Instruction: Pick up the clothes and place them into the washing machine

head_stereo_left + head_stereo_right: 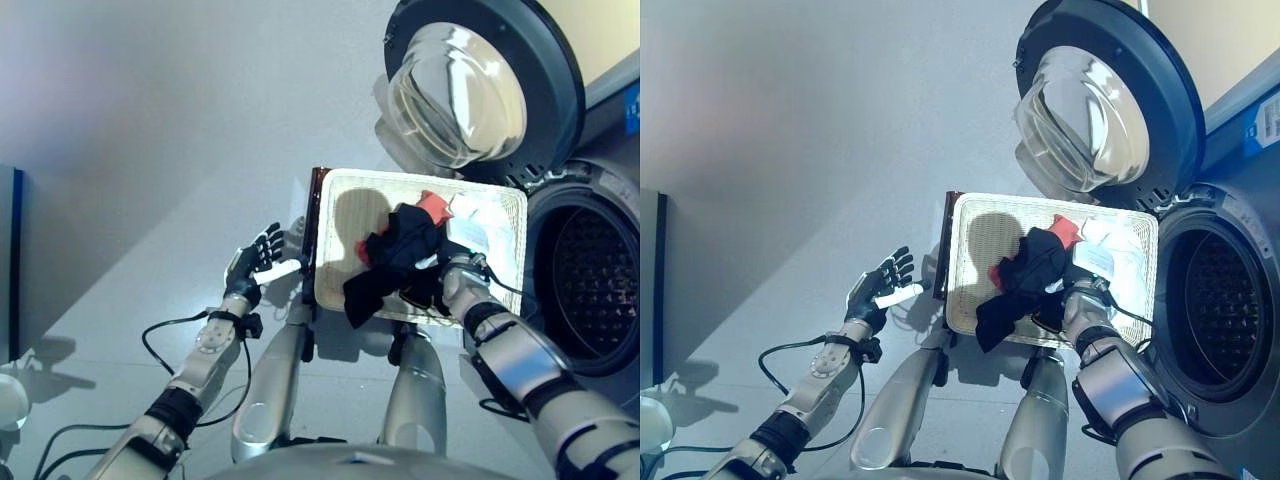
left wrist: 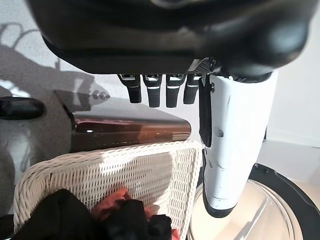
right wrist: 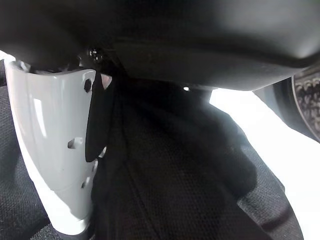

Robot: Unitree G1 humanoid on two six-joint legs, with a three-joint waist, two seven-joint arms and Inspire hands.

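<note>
Reaching hand: right hand point(image 1: 1077, 296) sunk into the black garment point(image 1: 392, 262) in the basket; fingers hidden by cloth, cannot tell their state.
Idle hand: left hand point(image 1: 256, 261) at 9 o'clock of the basket, apart from it, fingers straight and relaxed, holding nothing.
Clothes: black garment heaped over a red piece point(image 1: 433, 206), white items point(image 1: 1110, 247) at 3 o'clock.
Basket: white wicker basket point(image 1: 345, 196) on a brown stand.
Washing machine: drum point(image 1: 1212, 305) at 3 o'clock of basket, door point(image 1: 470, 85) swung open at 12 o'clock.
</note>
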